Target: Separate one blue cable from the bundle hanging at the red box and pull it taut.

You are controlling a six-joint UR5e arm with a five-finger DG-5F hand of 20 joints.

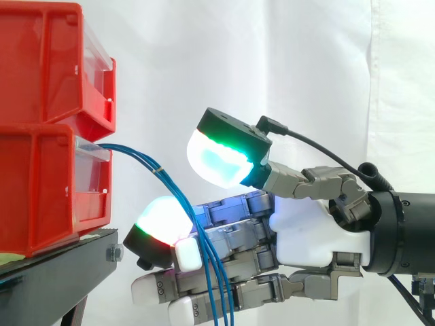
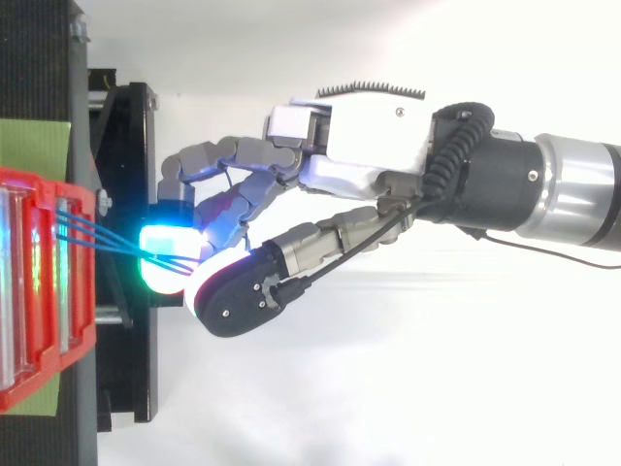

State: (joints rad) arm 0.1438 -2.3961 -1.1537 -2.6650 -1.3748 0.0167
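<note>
Background: a white curtain (image 1: 299,75) closes the space behind the work. Surface: a black stand (image 1: 61,261) at the left carries two red bins, the upper bin (image 1: 41,64) stacked directly on the lower bin (image 1: 41,193). From above, a green sheet (image 2: 34,141) lies under the bins on the stand.

My hand (image 1: 309,234) enters from the right on its arm (image 2: 572,194), with the palm level with the lower bin. State: open. The thumb (image 1: 221,156) is raised above the rest, its pad glowing cyan and green, apart from everything. The fingers (image 1: 160,227) reach toward the bins with a slight bend. The uppermost pad glows white, green and red, and the lower pads are plain white. Nothing is pinched or clamped.

The blue cables (image 1: 146,159) leave the clear front of the lower bin as one bundle, arch to the right and drop, fanning into close strands. In the side view the strands cross my fingers below the thumb and run out at the bottom edge. From above they run from the bin straight to the glowing pad. I cannot tell whether any strand touches a finger. The cables hang slack.

Obstructions: the front corner of the stand, with a bolt (image 1: 113,253) in it, sits just beside the ends of my fingers
</note>
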